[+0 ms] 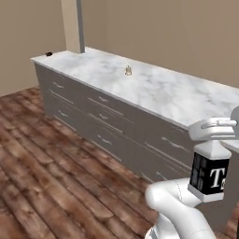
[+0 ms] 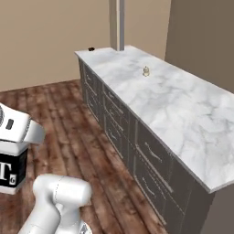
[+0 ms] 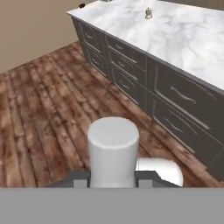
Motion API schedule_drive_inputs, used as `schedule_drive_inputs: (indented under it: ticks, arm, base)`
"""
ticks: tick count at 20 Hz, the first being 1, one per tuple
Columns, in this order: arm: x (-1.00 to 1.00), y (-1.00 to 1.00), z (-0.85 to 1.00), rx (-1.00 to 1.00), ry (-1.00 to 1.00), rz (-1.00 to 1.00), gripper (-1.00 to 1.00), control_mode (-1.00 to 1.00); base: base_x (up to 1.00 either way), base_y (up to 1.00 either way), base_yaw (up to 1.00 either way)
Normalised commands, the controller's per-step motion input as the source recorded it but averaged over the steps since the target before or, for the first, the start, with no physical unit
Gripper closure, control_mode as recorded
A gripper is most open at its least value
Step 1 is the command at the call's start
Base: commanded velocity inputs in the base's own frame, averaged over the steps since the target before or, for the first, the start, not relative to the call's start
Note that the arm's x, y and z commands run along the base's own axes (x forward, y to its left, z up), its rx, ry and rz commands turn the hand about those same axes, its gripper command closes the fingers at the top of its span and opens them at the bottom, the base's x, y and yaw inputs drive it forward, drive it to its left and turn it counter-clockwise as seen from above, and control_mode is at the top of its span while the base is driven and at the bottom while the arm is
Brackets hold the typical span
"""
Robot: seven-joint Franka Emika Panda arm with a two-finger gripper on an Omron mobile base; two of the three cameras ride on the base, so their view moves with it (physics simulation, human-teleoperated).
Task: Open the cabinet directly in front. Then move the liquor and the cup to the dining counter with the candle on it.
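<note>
My gripper (image 1: 212, 142) is shut on the liquor (image 1: 210, 176), a squat bottle with a black label bearing a white T. It hangs upright under the hand, above the floor and beside the near end of the dining counter (image 1: 154, 88). In the right base view the liquor (image 2: 9, 171) shows at the left edge. Between the fingertips in the hand view, the bottle's pale round top (image 3: 113, 148) stands in my gripper (image 3: 113, 177). A small candle (image 1: 128, 70) (image 2: 146, 71) (image 3: 148, 13) stands on the dining counter (image 2: 183, 109) (image 3: 188, 39). The cabinet and the cup are out of view.
Grey drawer fronts (image 1: 107, 116) with silver pulls line the island's side. A square pillar (image 1: 74, 25) (image 2: 117, 23) rises at its far end, with a small dark thing (image 1: 49, 54) on the far corner. Wooden floor (image 1: 42, 163) stretches left of the island.
</note>
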Motion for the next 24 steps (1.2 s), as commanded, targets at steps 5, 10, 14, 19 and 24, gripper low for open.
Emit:
schedule_drive_inputs:
  ticks: [5,10,14,19,24]
  arm:
    - [0.0,0.0,0.0,0.0,0.0,0.0,1.0,1.0]
    - [0.0,0.0,0.0,0.0,0.0,0.0,1.0,1.0]
    - [0.0,0.0,0.0,0.0,0.0,0.0,1.0,1.0]
    - [0.0,0.0,0.0,0.0,0.0,0.0,1.0,1.0]
    - [0.0,0.0,0.0,0.0,0.0,0.0,1.0,1.0]
  base:
    - [1.0,0.44,-0.28]
    - [1.0,0.4,-0.33]
    - [1.0,0.4,-0.36]
    - [1.0,0.42,-0.36]
    - [1.0,0.42,-0.36]
